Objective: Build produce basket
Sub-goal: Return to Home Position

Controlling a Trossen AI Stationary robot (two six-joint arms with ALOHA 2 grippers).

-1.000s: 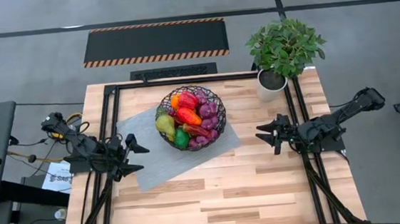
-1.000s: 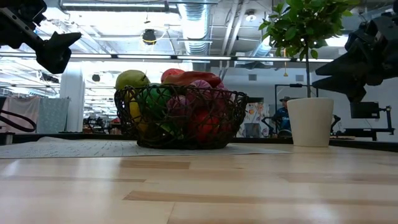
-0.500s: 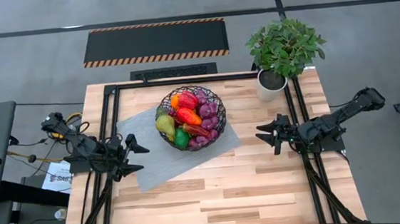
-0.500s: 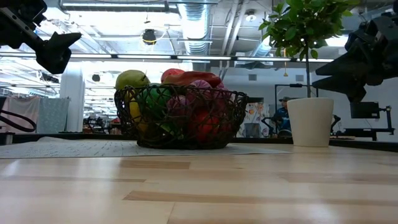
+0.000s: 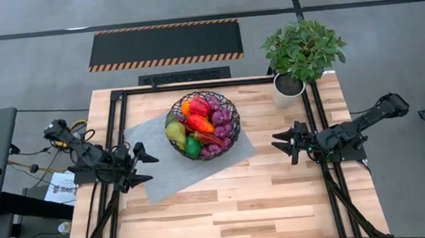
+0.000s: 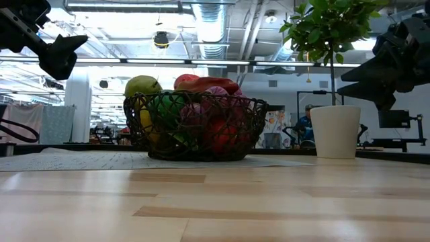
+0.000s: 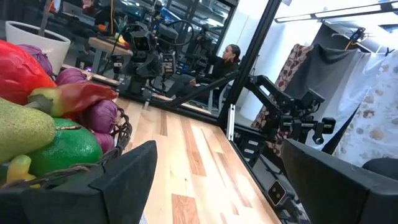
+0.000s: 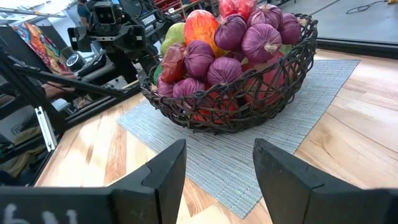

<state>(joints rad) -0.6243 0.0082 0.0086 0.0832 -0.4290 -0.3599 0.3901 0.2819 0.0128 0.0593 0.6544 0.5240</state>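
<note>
Lower produce (image 5: 200, 123) is screened by the basket (image 6: 250, 128) mesh; left gripper (image 5: 145, 164) and right gripper (image 5: 278, 142) fingers are seen apart, empty.

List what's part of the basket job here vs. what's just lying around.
Job:
- basket, on the grey mat
- produce piled in it
- left gripper, right gripper, both open, one on either side of the basket

Lying about:
- potted plant at a table corner
- striped floor mat beyond the table
</note>
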